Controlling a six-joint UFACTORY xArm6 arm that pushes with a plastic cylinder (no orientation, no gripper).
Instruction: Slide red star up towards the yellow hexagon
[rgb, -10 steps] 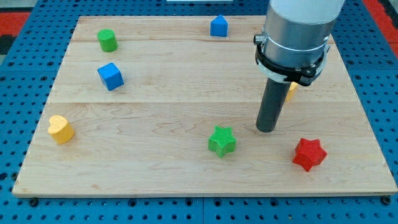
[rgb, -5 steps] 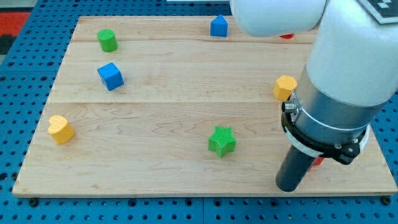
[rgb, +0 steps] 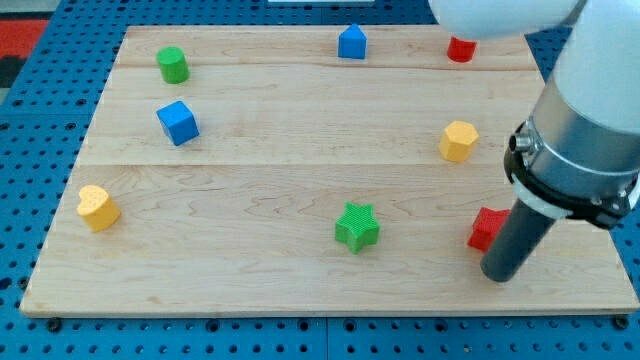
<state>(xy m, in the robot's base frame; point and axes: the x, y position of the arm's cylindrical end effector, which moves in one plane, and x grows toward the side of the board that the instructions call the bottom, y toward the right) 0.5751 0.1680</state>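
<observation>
Blocks sit spread over the wooden bench (rgb: 300, 130) on my feed. At the view's far left lies a yellow heart (rgb: 97, 207), near the bottom-left corner. Above it, toward the view's top, stands a green cylinder (rgb: 172, 64), with a blue cube (rgb: 178, 122) just below and slightly right of it. Further right, a blue house-shaped block (rgb: 351, 42) rests at the top edge, and a green star (rgb: 357, 225) sits low in the middle of the board, well apart from the others. Right again, a small red block (rgb: 461, 48) shows at the top edge, partly covered by the arm, so I cannot tell its shape. Below it is the yellow hexagon (rgb: 458, 141). The red star (rgb: 487, 228) lies lower still, toward the view's bottom right, directly below the hexagon and well apart from it; the rod hides its right part. My tip (rgb: 499, 274) is down on the board, touching or just beside the star's lower right side. My end effector is only this plain rod, with nothing to open, close or hold.
</observation>
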